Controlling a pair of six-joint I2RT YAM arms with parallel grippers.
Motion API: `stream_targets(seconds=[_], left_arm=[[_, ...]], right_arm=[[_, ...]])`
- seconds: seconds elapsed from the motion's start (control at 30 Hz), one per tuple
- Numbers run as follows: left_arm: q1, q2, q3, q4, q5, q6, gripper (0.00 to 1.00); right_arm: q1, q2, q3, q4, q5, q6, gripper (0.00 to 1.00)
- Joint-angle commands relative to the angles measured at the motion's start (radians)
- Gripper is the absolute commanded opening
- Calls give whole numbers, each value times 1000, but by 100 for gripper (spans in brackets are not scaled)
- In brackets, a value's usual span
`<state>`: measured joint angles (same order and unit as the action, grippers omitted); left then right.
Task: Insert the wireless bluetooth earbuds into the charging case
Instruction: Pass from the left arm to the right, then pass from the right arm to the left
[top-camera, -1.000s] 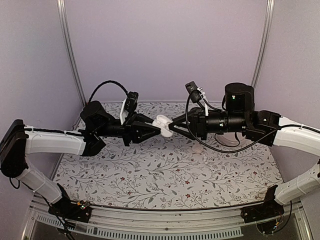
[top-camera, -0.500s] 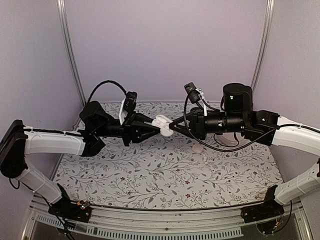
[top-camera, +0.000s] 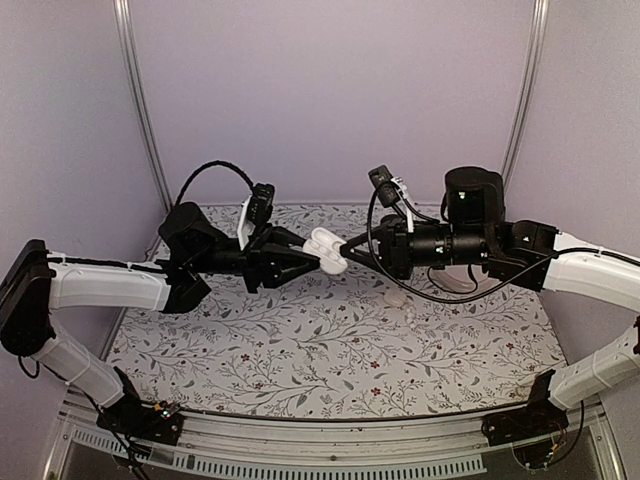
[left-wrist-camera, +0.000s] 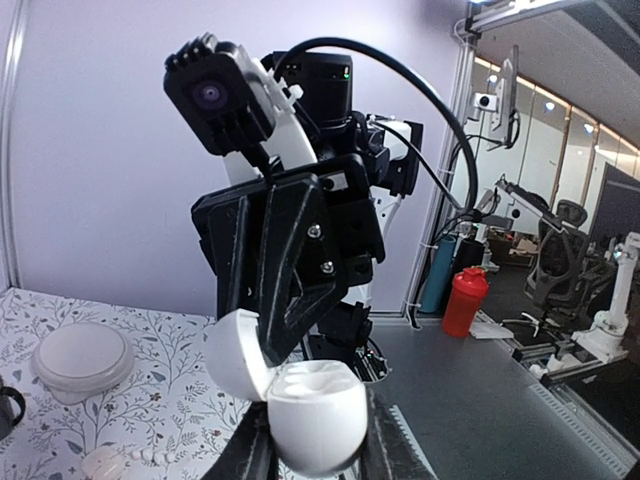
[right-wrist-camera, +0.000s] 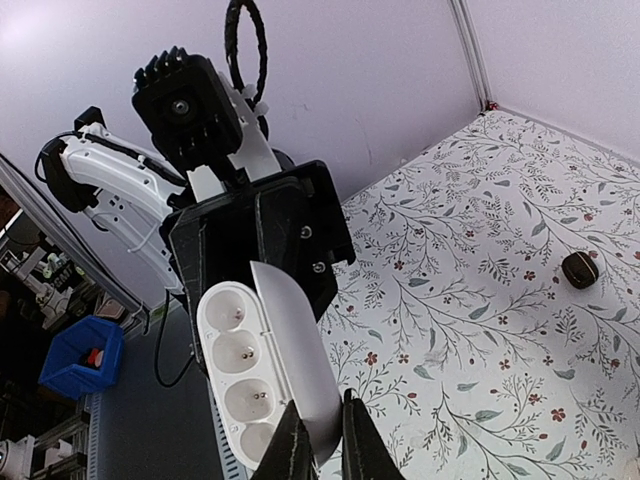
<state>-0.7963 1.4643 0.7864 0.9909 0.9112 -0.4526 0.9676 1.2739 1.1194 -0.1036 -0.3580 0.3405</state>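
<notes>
The white charging case (top-camera: 326, 250) hangs in mid-air between the two arms, above the far middle of the table. My left gripper (top-camera: 312, 256) is shut on the case's rounded body (left-wrist-camera: 312, 415). The lid (right-wrist-camera: 300, 370) stands open, and my right gripper (right-wrist-camera: 322, 440) is shut on its edge, one finger on each face. The wells (right-wrist-camera: 240, 350) of the case show empty. Two small white earbuds (top-camera: 397, 297) lie on the cloth under the right arm; one (left-wrist-camera: 105, 462) shows low in the left wrist view.
A floral cloth (top-camera: 330, 350) covers the table. A round white dish (left-wrist-camera: 82, 355) sits on it in the left wrist view. A small dark round object (right-wrist-camera: 579, 269) lies on the cloth. Purple walls and metal posts (top-camera: 140, 110) enclose the back.
My right gripper's fingers have narrowed onto the case lid. The lid now stands slightly more open. The left gripper has kept its hold and place.
</notes>
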Motion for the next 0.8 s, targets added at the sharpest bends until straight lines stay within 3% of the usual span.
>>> stream_targets(seconds=[0.0,0.4,0.77], left_arm=[[-6,-14,2,-20,6,9,31],[0,-23,43,-206,21,68,51],[16,13,123,-327,26,1,56]], right_arm=[[1,-11,40,-3,5,-25,3],[2,-5,143,-204,108,-186,3],[39,18,194,-317,278,-289,3]])
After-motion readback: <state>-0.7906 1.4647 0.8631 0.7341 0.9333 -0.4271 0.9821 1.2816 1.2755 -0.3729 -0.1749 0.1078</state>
